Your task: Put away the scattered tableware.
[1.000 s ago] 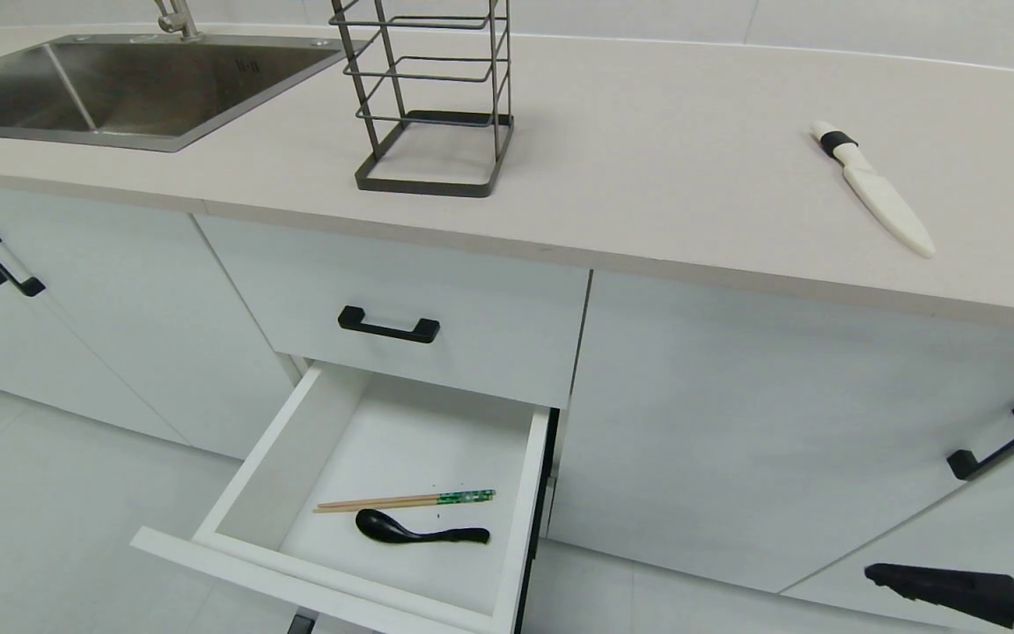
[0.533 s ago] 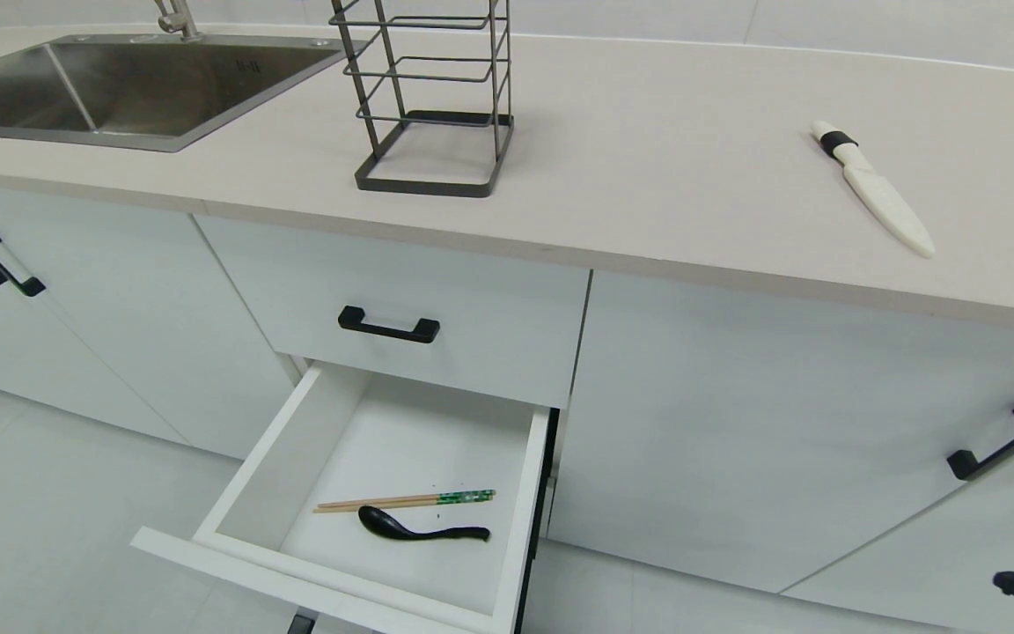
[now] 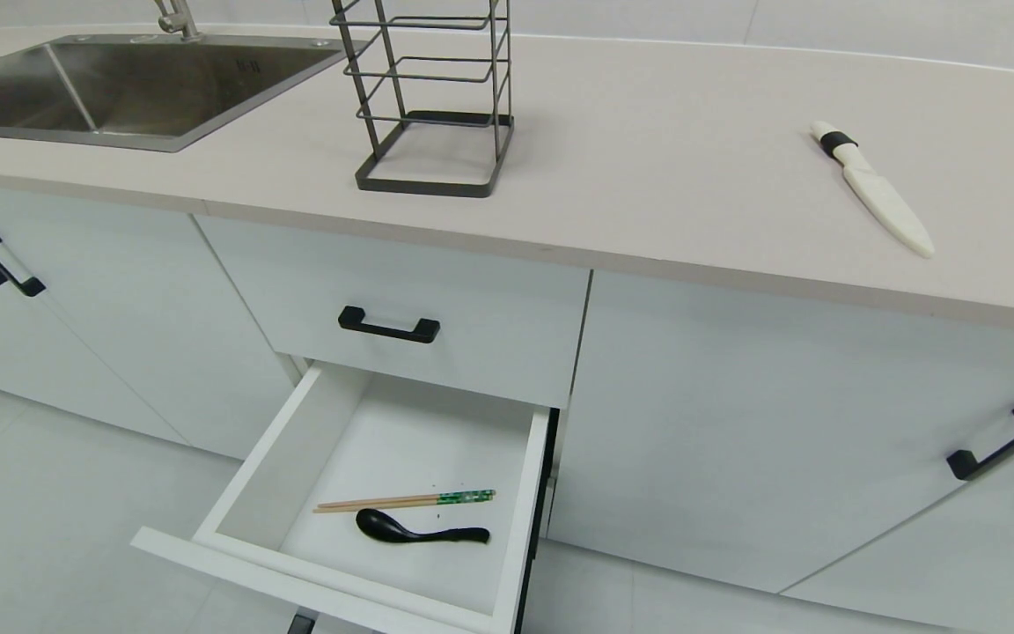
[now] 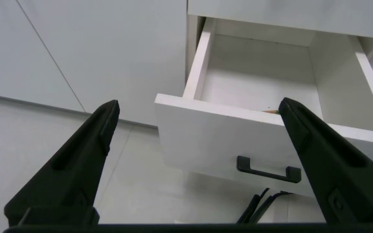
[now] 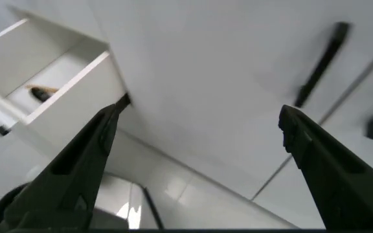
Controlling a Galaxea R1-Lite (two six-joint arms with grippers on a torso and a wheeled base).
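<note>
There's the knife [image 3: 872, 189], alone toward the right end of the counter [image 3: 648, 158], handle away, tip angled at the front edge. It looks light and stiff. The smooth white blade may be brittle or sheathed, I can't tell which, so I'd grab the handle by its black band. Below, the drawer [image 3: 296, 572] stands open, with chopsticks [image 3: 406, 501] and a black spoon [image 3: 419, 530] near its front right corner. The left gripper [image 4: 196, 162] hangs before the drawer front, fingers spread wide, empty. The right gripper [image 5: 196, 162] gapes too, holding nothing, facing a cabinet door [image 5: 225, 84]. From the left wrist, the drawer front hides most of the contents.
</note>
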